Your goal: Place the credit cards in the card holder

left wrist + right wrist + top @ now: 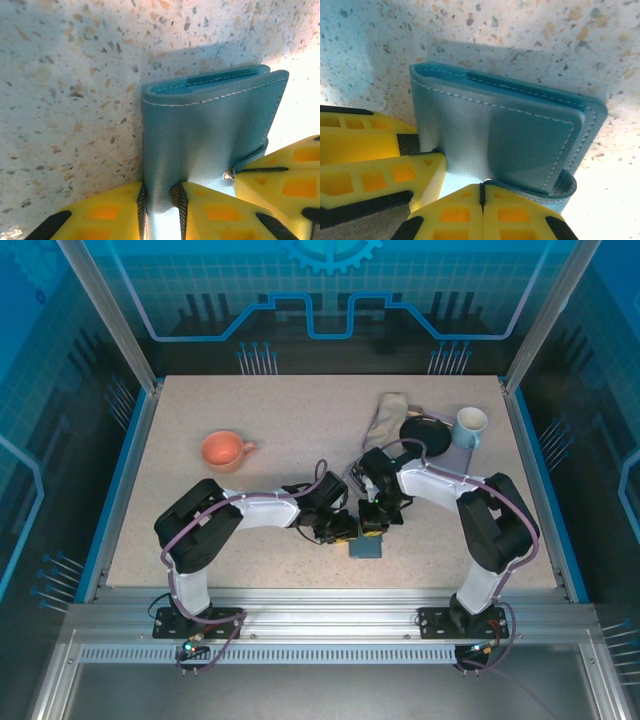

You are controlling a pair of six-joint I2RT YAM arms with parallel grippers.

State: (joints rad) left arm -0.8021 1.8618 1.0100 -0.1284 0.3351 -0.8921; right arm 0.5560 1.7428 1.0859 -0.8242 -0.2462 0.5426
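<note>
The slate-blue card holder [367, 545] lies flat on the speckled table near the front, partly folded, between the two grippers. My left gripper [345, 528] is shut on the card holder [210, 130], whose lower wall is pinched between the ribbed pads [178, 197] of my left gripper [160, 194]. My right gripper [372, 515] has its jaws pressed together at the end of the snap flap [540, 150] of the card holder [455, 130], and the seam of my right gripper [482, 186] meets the flap's rim. The credit cards are hidden.
An orange cup [225, 450] sits at the left middle. A beige cloth [388, 418], a black dish [425, 432] and a white mug [470, 425] crowd the back right. The table's front edge [330, 585] lies just below the card holder.
</note>
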